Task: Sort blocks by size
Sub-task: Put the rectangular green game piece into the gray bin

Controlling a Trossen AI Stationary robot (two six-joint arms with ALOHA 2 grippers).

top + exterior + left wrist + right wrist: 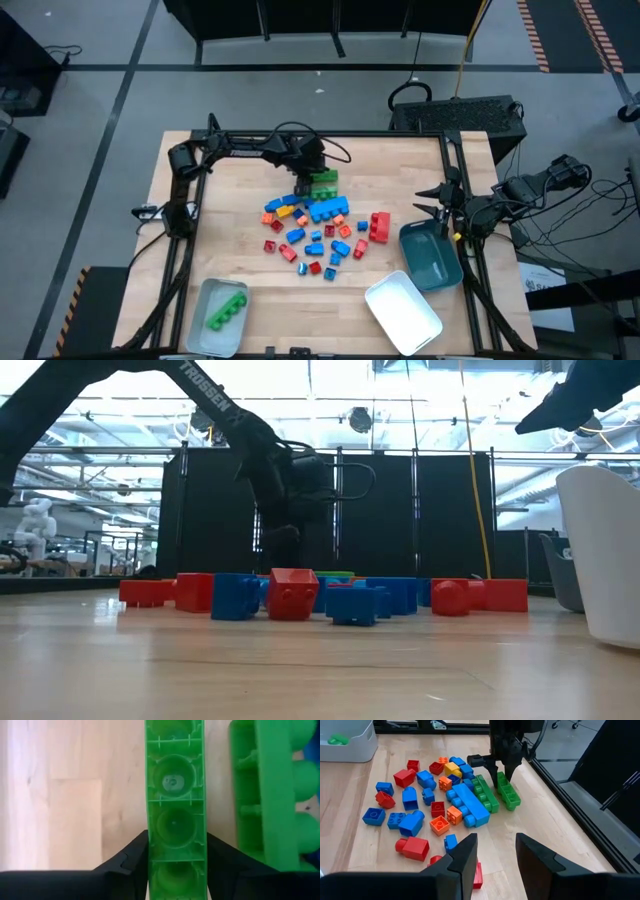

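Observation:
Small studded bricks in blue, red and orange lie in a loose pile (315, 230) at the table's middle. Two long green bricks lie side by side at the pile's far edge. My left gripper (318, 172) stands over them, shut on the outer long green brick (175, 780), which also shows in the right wrist view (509, 795). The second green brick (270, 795) lies right beside it. My right gripper (495, 860) is open and empty at the table's right edge (432, 200). My left gripper pinches the long green brick between its two fingers, one on each long side (150, 845), near one end. The fingers (130, 860) come from above, pointing down, and lie across the brick. The brick lies on the table with its hollow underside turned up.
A long blue brick (467, 802) lies next to the second green brick. A pale grey tray (198, 322) at the near left holds one long green brick (227, 309). A white tray (402, 308) and a teal tray (430, 258) stand at the near right.

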